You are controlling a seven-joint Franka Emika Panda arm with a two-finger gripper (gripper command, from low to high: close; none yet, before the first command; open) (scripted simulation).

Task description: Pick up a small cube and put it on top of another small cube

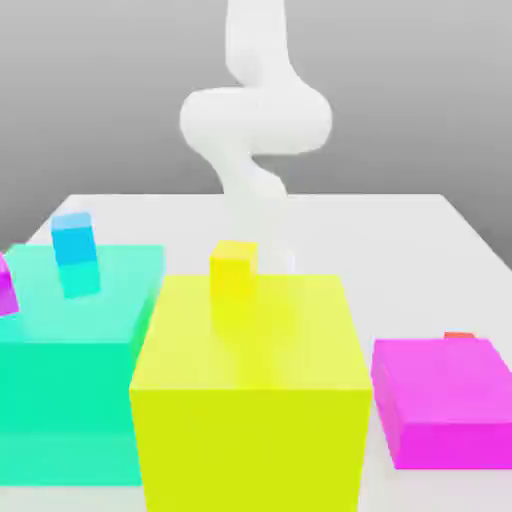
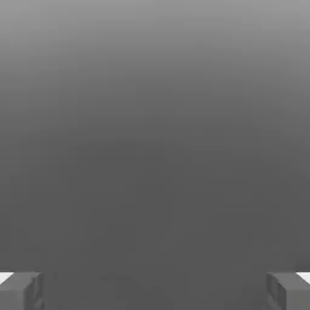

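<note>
I'm placing everything off the big yellow block (image 1: pixel 250 390), which sits front and centre on the white worktop (image 1: pixel 400 235).

Far to the exterior view's left of it, at the frame edge, I see a sliver of a magenta piece (image 1: pixel 6 285); can't tell its full shape. It sits against the big teal block (image 1: pixel 75 370), which stands just beside the yellow block's left face; I can't tell if they touch. A small blue cube (image 1: pixel 74 238) is up at the teal block's far top edge, well left of the yellow block.

A small yellow cube (image 1: pixel 233 268) shows at the yellow block's far top edge, about mid-width. I can't tell if it rests on the block or stands behind it.

Behind the yellow block I see the white arm (image 1: pixel 255 115), blurred, curling up out of frame.

To the right of the yellow block, with a gap of bare worktop between, is a flat magenta block (image 1: pixel 445 400). The small red-orange cube (image 1: pixel 459 336) peeks over that block's far edge, mostly hidden, so well right of the yellow block.

In the hand view the gripper (image 2: pixel 155 290) has jaws spread wide, a grey fingertip (image 2: pixel 21 290) at each lower corner, nothing between them, grey backdrop beyond.
</note>
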